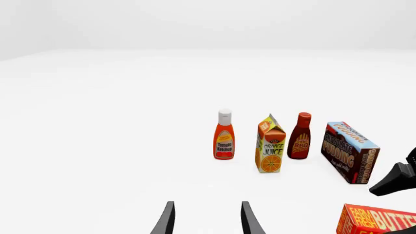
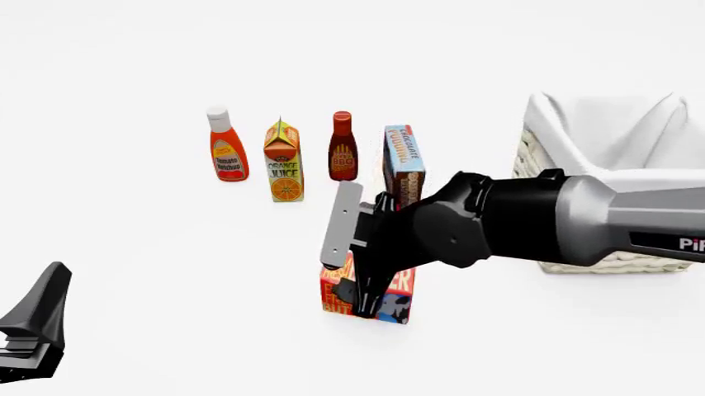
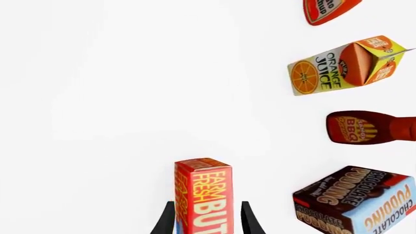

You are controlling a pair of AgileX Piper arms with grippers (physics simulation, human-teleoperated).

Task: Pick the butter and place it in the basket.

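The butter (image 2: 337, 300), a red-orange box with yellow lettering, stands on the white table in front of the groceries. My right gripper (image 2: 372, 300) points down over it, open, with one finger on each side of the box. In the right wrist view the butter (image 3: 202, 195) sits between the fingers (image 3: 250, 219), with a small gap on one side. The cream wicker basket (image 2: 532, 158) with white lining stands at the right, behind my right arm. My left gripper (image 2: 35, 326) is open and empty at the near left (image 1: 206, 207). The butter (image 1: 377, 222) shows at the edge of the left wrist view.
Behind the butter stand a ketchup bottle (image 2: 226, 148), an orange juice carton (image 2: 283, 161), a BBQ sauce bottle (image 2: 343, 148) and the chocolate pudding box (image 2: 404, 161), which is closest to the butter. The right arm's body covers part of the basket.
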